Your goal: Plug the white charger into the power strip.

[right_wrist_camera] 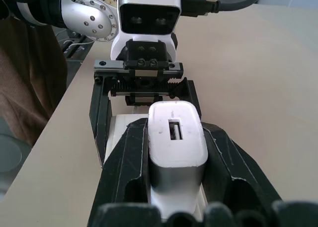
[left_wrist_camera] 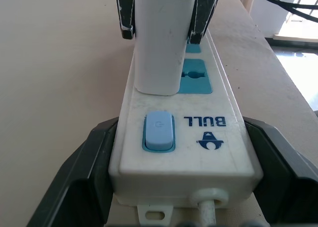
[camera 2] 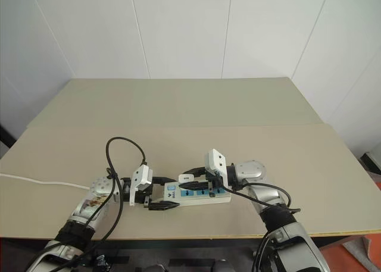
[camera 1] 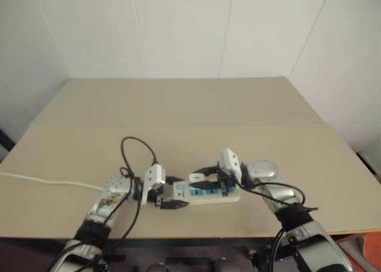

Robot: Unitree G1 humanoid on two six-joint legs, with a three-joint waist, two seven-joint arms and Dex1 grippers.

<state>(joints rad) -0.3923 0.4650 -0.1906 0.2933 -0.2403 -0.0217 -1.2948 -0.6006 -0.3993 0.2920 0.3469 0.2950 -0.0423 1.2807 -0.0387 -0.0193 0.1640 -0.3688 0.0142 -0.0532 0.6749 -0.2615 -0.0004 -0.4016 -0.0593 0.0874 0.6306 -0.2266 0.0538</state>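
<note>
The left end effector [camera 2: 159,196] grasps the power strip [camera 2: 196,194] at its switch end; the right end effector [right_wrist_camera: 174,152] clenches the white charger [left_wrist_camera: 161,40] upright over the strip's sockets.

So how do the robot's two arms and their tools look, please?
Both arms are silver metal with black cuffs and loose black cables. Each tool, the left tool and the right tool, has a white boxy housing and two black fingers. The left forearm bears a patterned sticker.

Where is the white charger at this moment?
The white charger is clamped in the right gripper, standing on the power strip just past its switch, near the table's front edge; the left gripper holds the strip's switch end.
</note>
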